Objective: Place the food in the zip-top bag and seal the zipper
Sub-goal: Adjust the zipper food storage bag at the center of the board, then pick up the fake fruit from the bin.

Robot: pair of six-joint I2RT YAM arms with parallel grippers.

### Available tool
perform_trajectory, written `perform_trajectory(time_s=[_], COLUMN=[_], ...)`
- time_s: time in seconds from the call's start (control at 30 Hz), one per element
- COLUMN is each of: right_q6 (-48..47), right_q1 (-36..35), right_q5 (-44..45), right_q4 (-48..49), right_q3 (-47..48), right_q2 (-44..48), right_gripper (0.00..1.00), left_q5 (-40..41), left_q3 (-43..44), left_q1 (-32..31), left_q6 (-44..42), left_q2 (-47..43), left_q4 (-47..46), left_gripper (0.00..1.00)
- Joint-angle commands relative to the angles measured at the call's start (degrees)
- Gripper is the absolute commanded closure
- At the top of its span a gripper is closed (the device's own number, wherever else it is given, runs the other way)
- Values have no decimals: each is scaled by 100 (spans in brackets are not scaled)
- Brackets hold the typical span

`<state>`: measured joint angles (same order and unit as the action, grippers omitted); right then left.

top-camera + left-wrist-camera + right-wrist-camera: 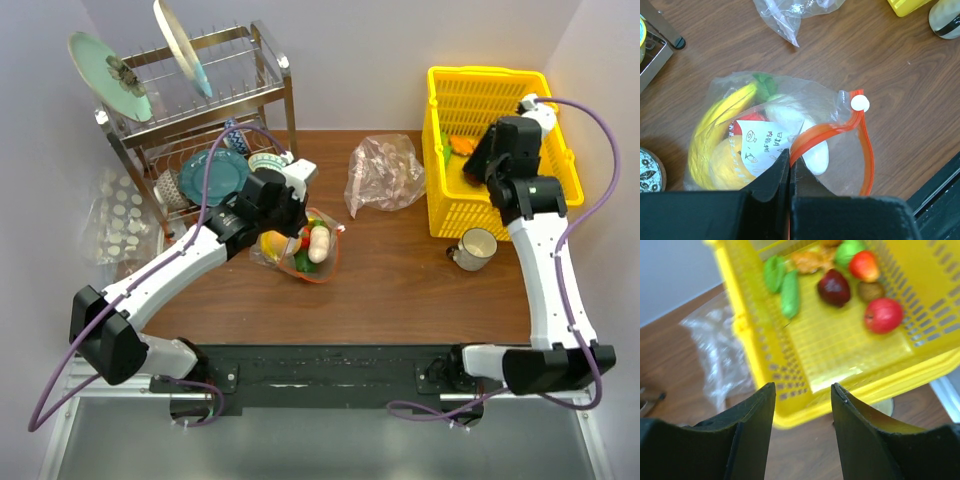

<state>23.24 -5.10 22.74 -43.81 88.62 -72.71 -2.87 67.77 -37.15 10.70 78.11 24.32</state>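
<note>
Pinching left fingers (790,159): clenched on the zipper (827,131), away from its white end piece (860,103).
Zip-top bag (842,165): on the bench (900,100), mouth gaping, banana (722,112) inside.
Right fingers (803,390): spread, empty, above the yellow basket (752,340).
Basket contents: red apple (883,315), dark-red piece (834,287), green cucumber (790,295).

Left arm (180,265) — reaches from its base at the near-left corner diagonally up and to the right, wrist pitched down. Left hand (790,159) pressed fully together, fingers flush, with the orange zipper (832,130) pinched between the tips. Right arm (545,270) runs almost straight away from its base at the near right, wrist folded back toward the left. Right hand (802,390) parted about halfway — nothing between the fingers, hanging in the air and tilted downward.
</note>
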Motion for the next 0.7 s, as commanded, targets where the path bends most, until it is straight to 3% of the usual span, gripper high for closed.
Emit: perform_trajectory(time_s=[0.0, 0.1, 0.17, 0.2, 0.23, 0.27, 0.67], right_q6=[65, 224, 251, 251, 259, 251, -215], right_q1=[736, 1151, 1310, 1336, 1380, 1407, 1433], right_q5=[-137, -551, -683, -692, -692, -718, -473], right_q4=[391, 593, 742, 786, 830, 839, 1173], right_q3=[243, 445, 629, 691, 761, 962, 2395], right_q2=[-638, -1218, -1508, -1840, -2000, -2202, -4724], right_gripper=[48, 48, 41, 32, 5, 1, 1], left_q5=[-73, -73, -64, -64, -73, -82, -73], left_q3=[0, -9, -9, -9, -9, -18, -18], left_q1=[23, 23, 23, 23, 23, 23, 32], left_q6=[-59, -59, -59, -50, -59, -59, -59], left_q2=[-85, -94, -85, -85, -85, -85, 20], left_q4=[-287, -287, -287, -278, -287, -287, -296], left_gripper=[100, 100, 100, 100, 100, 100, 100])
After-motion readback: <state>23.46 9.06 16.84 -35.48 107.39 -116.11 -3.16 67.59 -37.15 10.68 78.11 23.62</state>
